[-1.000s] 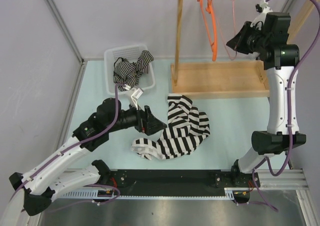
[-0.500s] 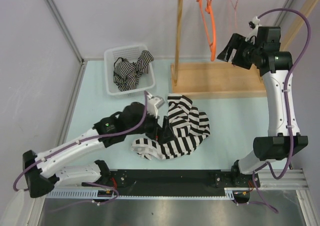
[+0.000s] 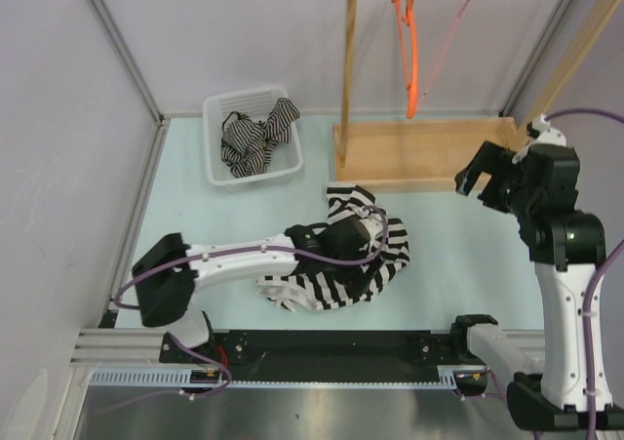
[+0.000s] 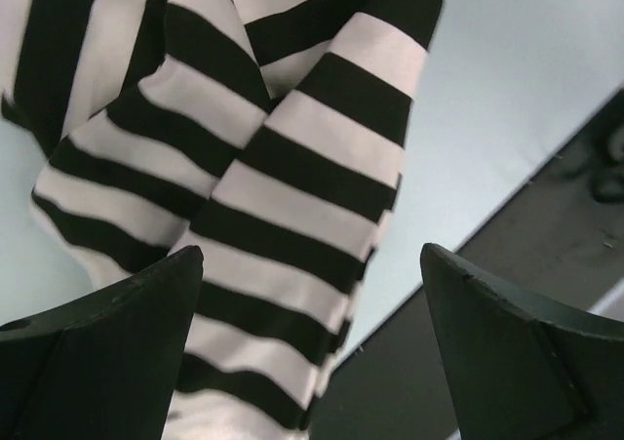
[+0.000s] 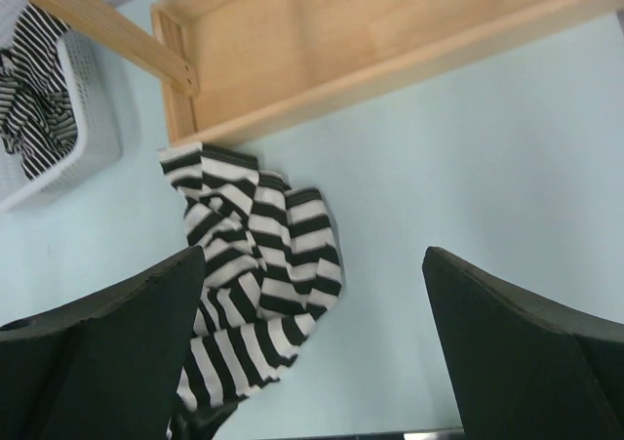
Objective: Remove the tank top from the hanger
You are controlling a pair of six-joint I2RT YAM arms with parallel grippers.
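The right gripper [image 3: 485, 179] has let the bare pink hanger [image 3: 408, 50] go and backed off, wide open and empty like the left gripper [image 4: 310, 264] above the tank top [image 3: 331, 286] heaped on the table [image 3: 448, 235], so the removal looks done.

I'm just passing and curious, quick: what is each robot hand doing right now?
Left gripper: open, over the black-and-white striped fabric tank top, holding nothing.
Right gripper: open, holding nothing.

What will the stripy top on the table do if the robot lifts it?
The top lies crumpled in folds, so it will probably droop limply. It looks like thin cloth, so likely light. Pushed, it would probably bunch up, not roll.
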